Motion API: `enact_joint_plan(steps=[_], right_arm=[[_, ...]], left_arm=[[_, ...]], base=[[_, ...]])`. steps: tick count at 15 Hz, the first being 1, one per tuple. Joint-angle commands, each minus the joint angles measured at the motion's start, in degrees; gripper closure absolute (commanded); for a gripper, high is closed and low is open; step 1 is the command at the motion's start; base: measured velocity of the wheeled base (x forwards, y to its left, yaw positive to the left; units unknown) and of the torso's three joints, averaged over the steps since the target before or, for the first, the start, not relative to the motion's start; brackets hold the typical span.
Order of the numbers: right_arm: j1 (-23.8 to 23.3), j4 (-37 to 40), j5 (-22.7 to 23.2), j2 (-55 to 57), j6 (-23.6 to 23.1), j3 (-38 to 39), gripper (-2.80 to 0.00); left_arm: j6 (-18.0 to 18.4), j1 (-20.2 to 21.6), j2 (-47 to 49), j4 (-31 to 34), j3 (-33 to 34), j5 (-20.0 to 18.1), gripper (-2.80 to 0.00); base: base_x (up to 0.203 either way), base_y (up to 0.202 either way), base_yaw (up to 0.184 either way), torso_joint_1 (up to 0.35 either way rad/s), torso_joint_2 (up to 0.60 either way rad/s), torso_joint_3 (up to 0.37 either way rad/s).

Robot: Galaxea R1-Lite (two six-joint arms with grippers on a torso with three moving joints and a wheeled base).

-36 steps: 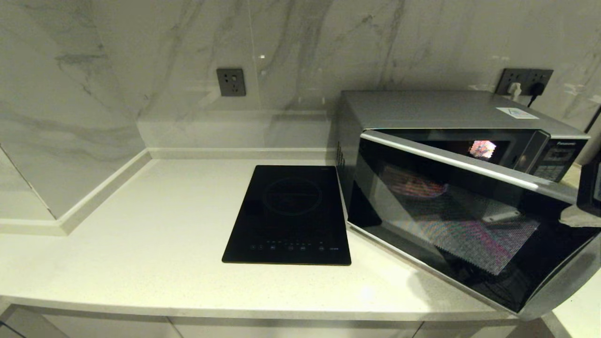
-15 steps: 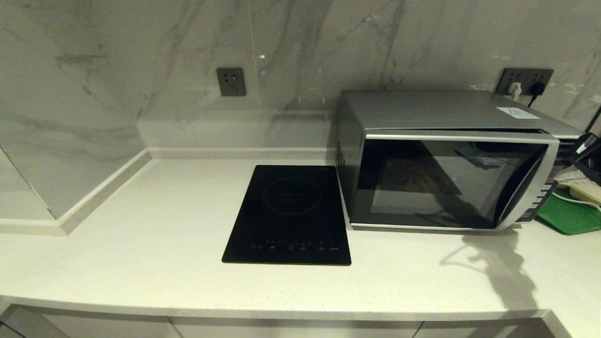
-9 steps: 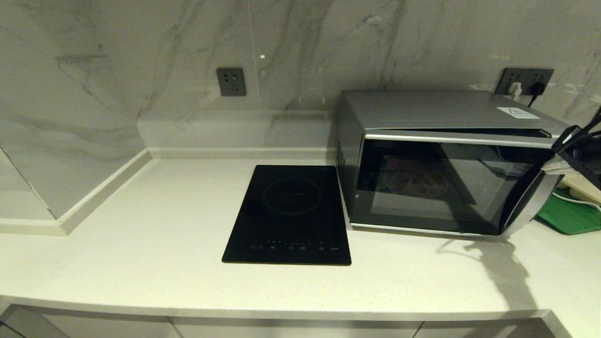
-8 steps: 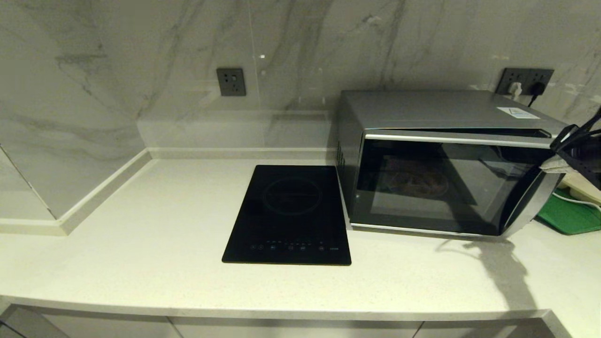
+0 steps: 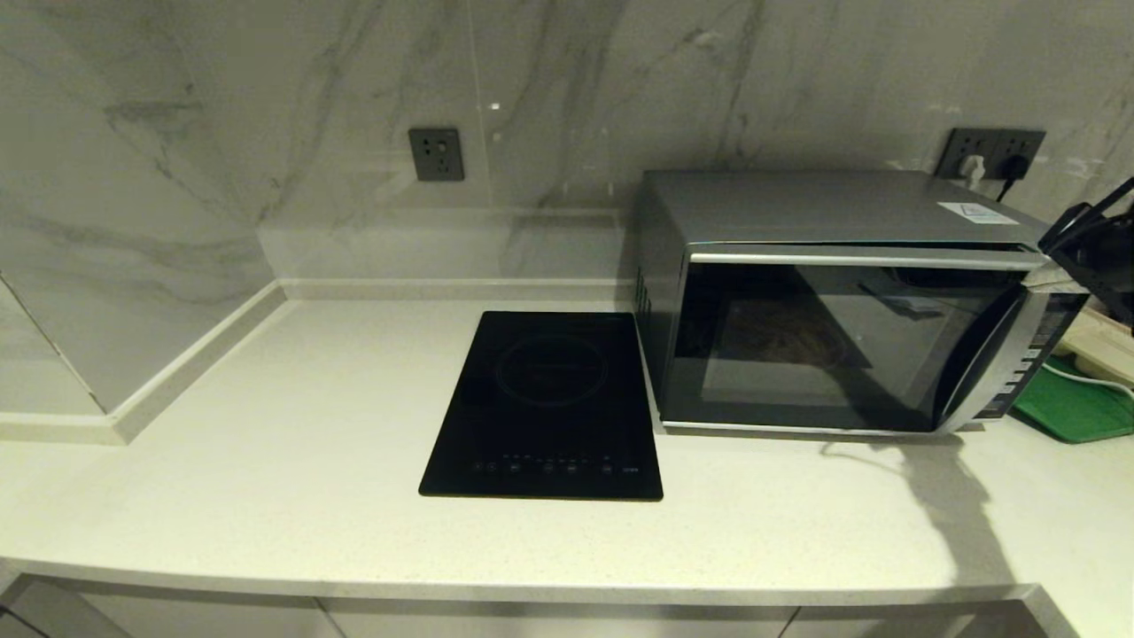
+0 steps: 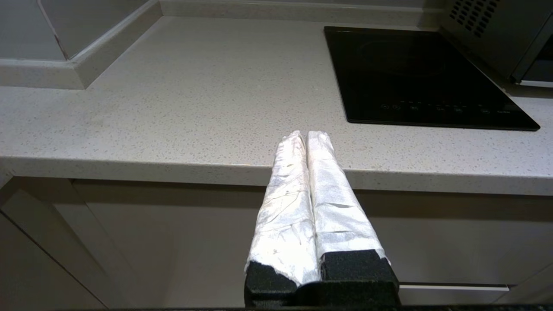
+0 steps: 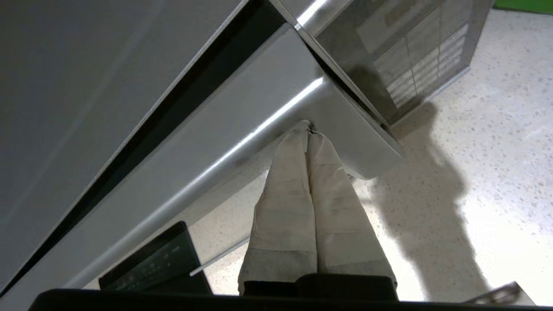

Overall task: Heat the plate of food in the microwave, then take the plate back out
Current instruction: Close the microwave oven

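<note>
The silver-grey microwave [image 5: 833, 208] stands at the right of the counter, its dark glass door [image 5: 886, 372] swung to, with a thin dark gap along the top edge. Through the glass the plate of food [image 5: 788, 332] shows only dimly, inside the oven. My right gripper [image 5: 1050, 279] is shut and empty. Its wrapped fingertips press against the upper right corner of the door, on the silver handle strip [image 7: 259, 112] beside the button panel [image 7: 414, 65]. My left gripper [image 6: 306, 134] is shut on nothing, held well above the counter's height, at its front edge.
A flat black glass cooktop [image 5: 549, 399] lies just left of the microwave. A green tray [image 5: 1076, 408] with a pale cabled object sits to the microwave's right. The marble wall carries sockets [image 5: 436, 155] behind the counter [image 5: 266, 461].
The microwave door swung from wide open to nearly shut, sprang back slightly, and now stands pushed in again. My right gripper followed it in to the door's upper right corner.
</note>
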Motion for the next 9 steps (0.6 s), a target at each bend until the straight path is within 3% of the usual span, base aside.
enact_joint_plan(steps=[1, 9], right_arm=[[0.0, 0.2, 0.0, 0.8, 0.1, -0.7, 0.0], [0.1, 0.2, 0.3, 2.2, 0.4, -2.8, 0.0]], left_arm=[[0.0, 0.0, 0.0, 0.0, 0.0, 0.0, 0.0], [0.0, 0.0, 0.0, 0.0, 0.0, 0.0, 0.0]], base=[[0.0, 0.0, 0.0, 0.0, 0.0, 0.0], [0.0, 0.0, 0.0, 0.0, 0.0, 0.0]])
